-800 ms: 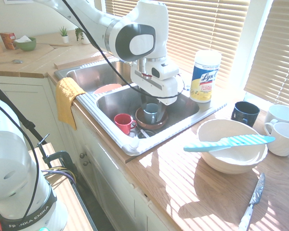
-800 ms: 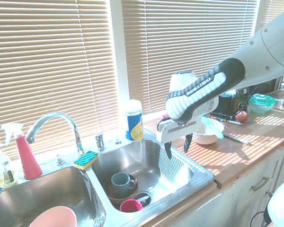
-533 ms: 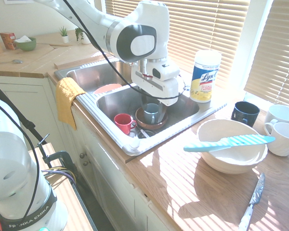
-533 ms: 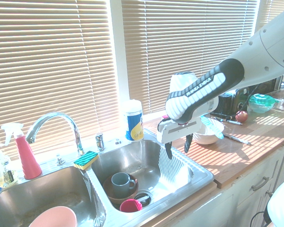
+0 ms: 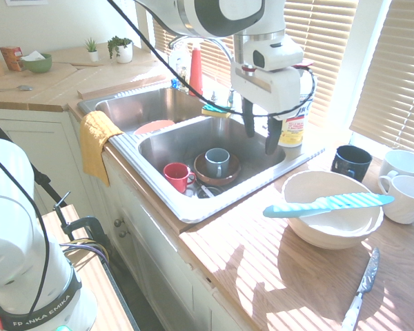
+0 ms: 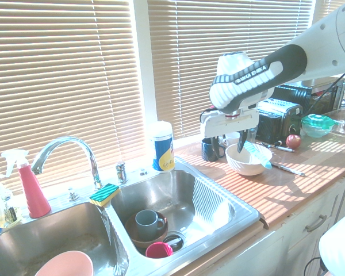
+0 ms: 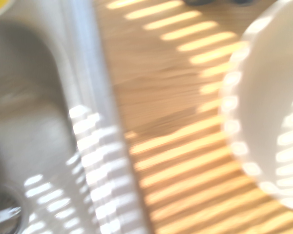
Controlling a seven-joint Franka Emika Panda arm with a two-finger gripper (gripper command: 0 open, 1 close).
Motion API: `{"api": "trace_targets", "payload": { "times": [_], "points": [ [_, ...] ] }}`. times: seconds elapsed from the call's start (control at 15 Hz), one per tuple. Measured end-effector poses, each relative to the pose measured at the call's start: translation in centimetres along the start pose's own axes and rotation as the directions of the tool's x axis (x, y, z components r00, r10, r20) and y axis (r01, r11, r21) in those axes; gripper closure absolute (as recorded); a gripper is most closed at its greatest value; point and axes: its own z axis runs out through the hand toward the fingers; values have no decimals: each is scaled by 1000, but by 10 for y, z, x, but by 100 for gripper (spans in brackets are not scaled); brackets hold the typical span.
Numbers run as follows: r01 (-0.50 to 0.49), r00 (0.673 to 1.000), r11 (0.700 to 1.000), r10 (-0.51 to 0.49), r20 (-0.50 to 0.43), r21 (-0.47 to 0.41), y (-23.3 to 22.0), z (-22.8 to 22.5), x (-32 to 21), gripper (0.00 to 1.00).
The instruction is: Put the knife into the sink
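Note:
The turquoise striped knife (image 5: 328, 204) lies across the rim of a big white bowl (image 5: 294, 219) on the wooden counter, right of the sink (image 5: 162, 195). In the second exterior view the knife (image 6: 257, 154) shows across that bowl (image 6: 243, 167). My gripper (image 5: 259, 134) hangs open and empty above the sink's right edge, left of the bowl and well above the counter. From the other side the gripper (image 6: 230, 142) is just above the bowl. The blurred wrist view shows the sink rim (image 7: 88, 107), counter and the bowl's edge (image 7: 263, 97).
A silver knife (image 5: 361, 288) lies at the counter's front right. A wipes canister (image 5: 290, 128), a dark mug (image 5: 350, 162) and white mugs (image 5: 403, 181) stand behind the bowl. In the right basin sit a red cup (image 5: 177, 176) and a grey mug in a brown bowl (image 5: 217, 164).
The gripper has risen from above the right basin and swung right, toward the bowl and the knife. Its fingers stay open. The knife has not moved.

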Motion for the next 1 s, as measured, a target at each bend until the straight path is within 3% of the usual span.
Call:
{"api": "trace_targets", "payload": {
  "times": [0.47,0.87,0.93,1.0],
  "points": [
    [-164,986,986,165,32,-35,62,30,74,0],
    [-120,992,993,121,34,-14,67,63,92,0],
    [-116,992,993,116,39,-15,67,65,93,100],
    [-116,992,993,116,44,-16,67,67,93,100]
  ]
}}
